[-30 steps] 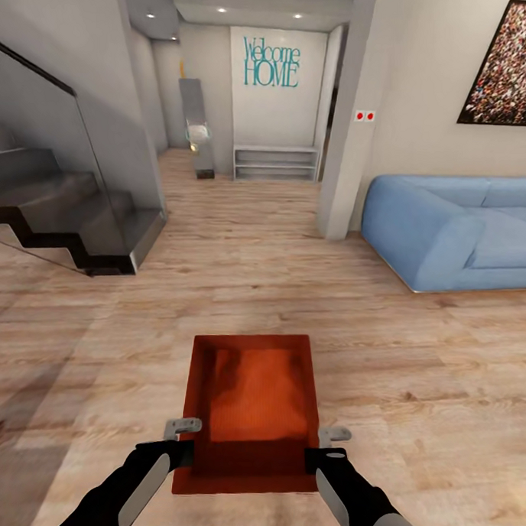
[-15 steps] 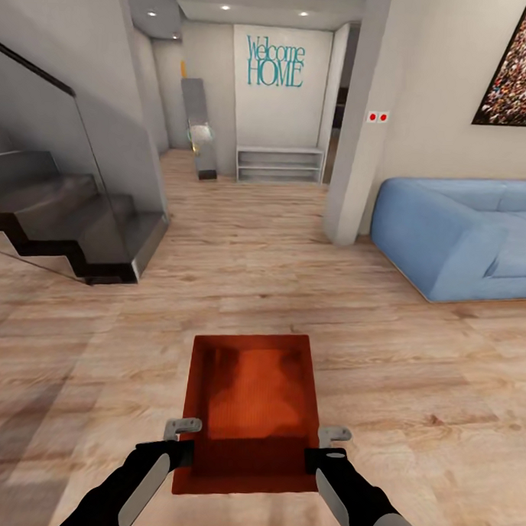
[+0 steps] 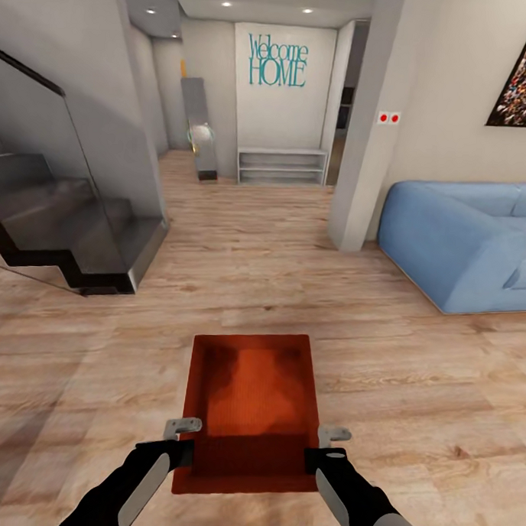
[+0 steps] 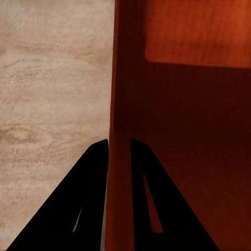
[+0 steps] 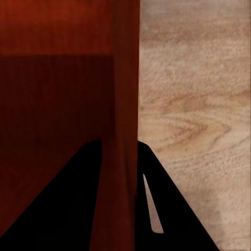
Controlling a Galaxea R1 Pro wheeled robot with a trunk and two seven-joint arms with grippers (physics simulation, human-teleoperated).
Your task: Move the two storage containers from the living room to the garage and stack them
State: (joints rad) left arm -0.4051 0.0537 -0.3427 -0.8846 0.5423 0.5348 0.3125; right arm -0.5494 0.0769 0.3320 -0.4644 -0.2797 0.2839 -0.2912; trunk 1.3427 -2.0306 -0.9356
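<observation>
Both grippers, left gripper (image 3: 182,435) and right gripper (image 3: 330,442), clench opposite walls of the storage container (image 3: 251,404) carried low in front; uneven arm motion could twist it free.

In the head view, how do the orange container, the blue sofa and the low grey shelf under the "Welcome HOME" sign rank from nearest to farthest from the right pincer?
1. The orange container: held at its wall by the right pincer, directly in front of the robot.
2. The blue sofa: ahead on the right, on the wood floor.
3. The low grey shelf: far ahead, against the back wall under the sign.
</observation>
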